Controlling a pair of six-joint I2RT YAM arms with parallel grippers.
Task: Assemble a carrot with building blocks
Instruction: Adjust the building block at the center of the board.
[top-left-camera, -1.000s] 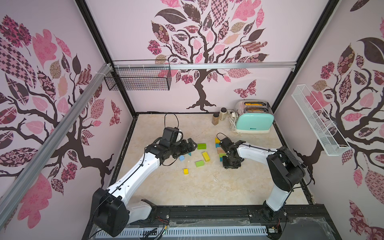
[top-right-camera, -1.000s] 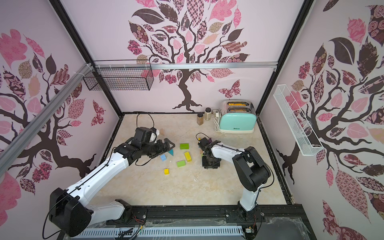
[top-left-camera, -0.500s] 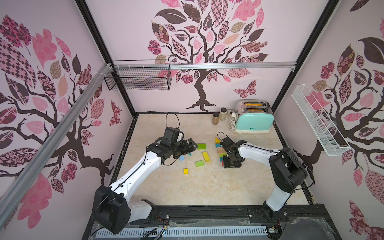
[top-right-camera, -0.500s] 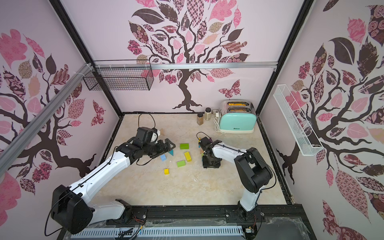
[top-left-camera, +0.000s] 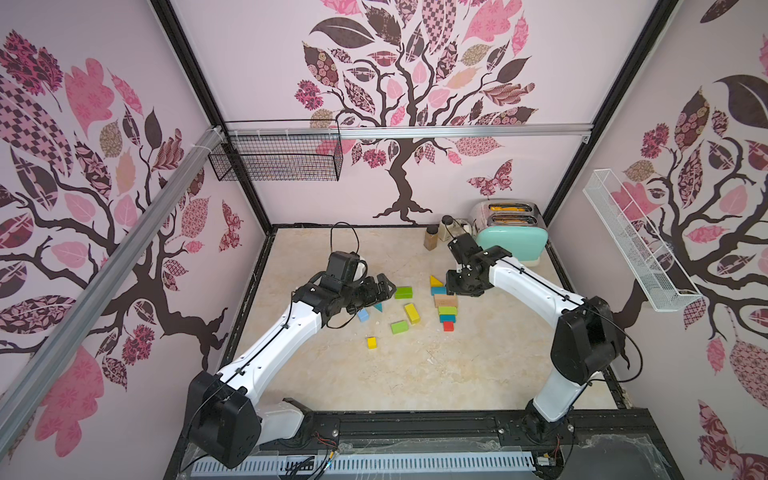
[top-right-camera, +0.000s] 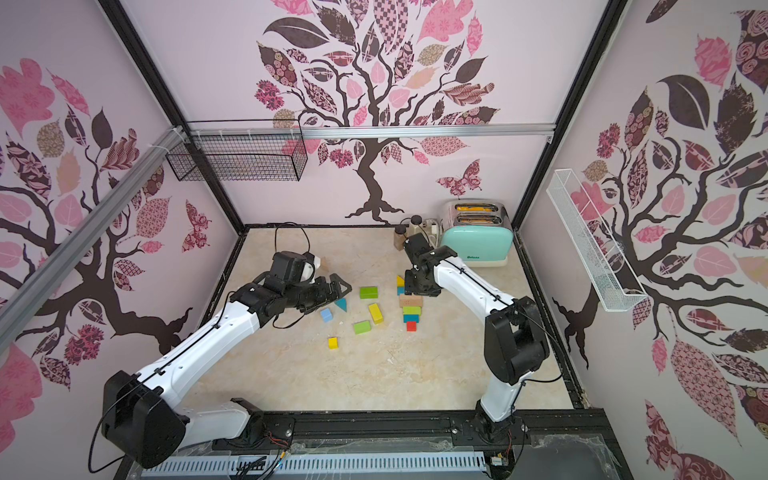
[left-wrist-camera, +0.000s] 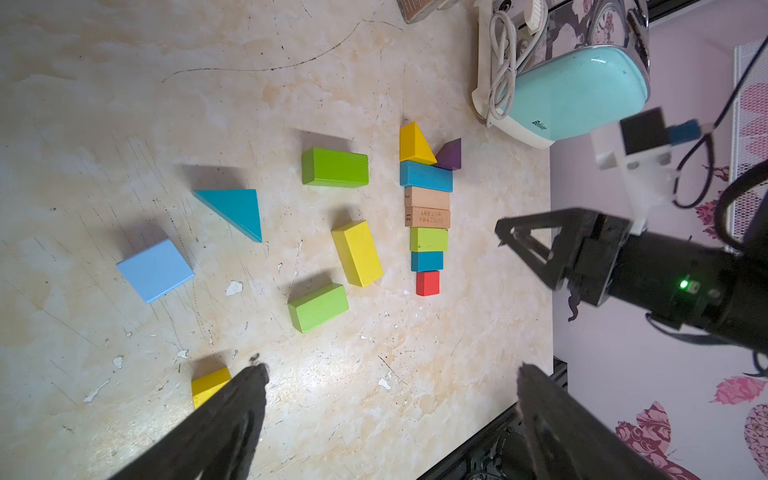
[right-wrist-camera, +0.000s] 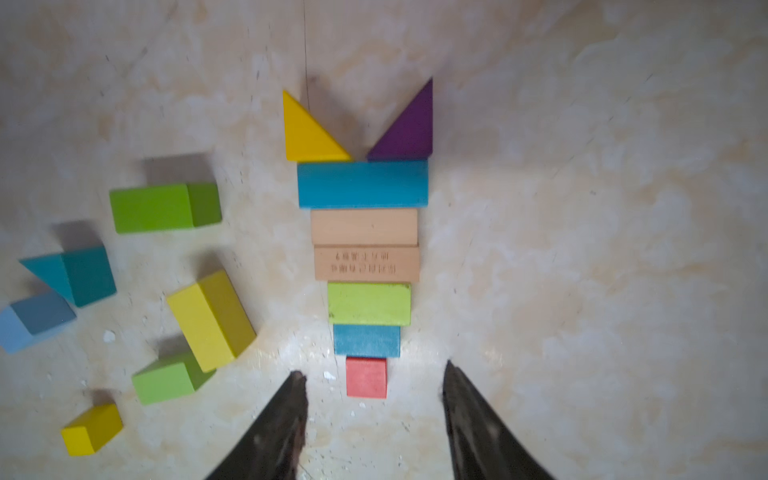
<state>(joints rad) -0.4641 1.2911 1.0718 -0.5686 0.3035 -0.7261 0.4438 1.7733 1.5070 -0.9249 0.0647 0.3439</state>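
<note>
The building blocks form a flat column on the table: yellow wedge (right-wrist-camera: 309, 133) and purple wedge (right-wrist-camera: 407, 129) at the far end, then a teal bar (right-wrist-camera: 363, 185), two tan bars (right-wrist-camera: 365, 245), a green block (right-wrist-camera: 369, 303), a teal block (right-wrist-camera: 366, 340) and a red cube (right-wrist-camera: 366, 377). My right gripper (right-wrist-camera: 373, 371) hangs open and empty above the column (top-left-camera: 446, 309), by its wedge end in both top views (top-left-camera: 449, 279) (top-right-camera: 409, 282). My left gripper (top-left-camera: 384, 286) (left-wrist-camera: 390, 368) is wide open and empty, left of the loose blocks.
Loose blocks lie left of the column: two green (top-left-camera: 403, 292) (top-left-camera: 400, 327), a yellow bar (top-left-camera: 412, 313), a yellow cube (top-left-camera: 371, 342), a light blue block (top-left-camera: 363, 314) and a teal wedge (top-left-camera: 377, 307). A mint toaster (top-left-camera: 511, 241) and two spice jars (top-left-camera: 431, 239) stand at the back right.
My right gripper has risen off the column and drawn back toward the toaster, its jaws now closing. The left arm has stayed still.
</note>
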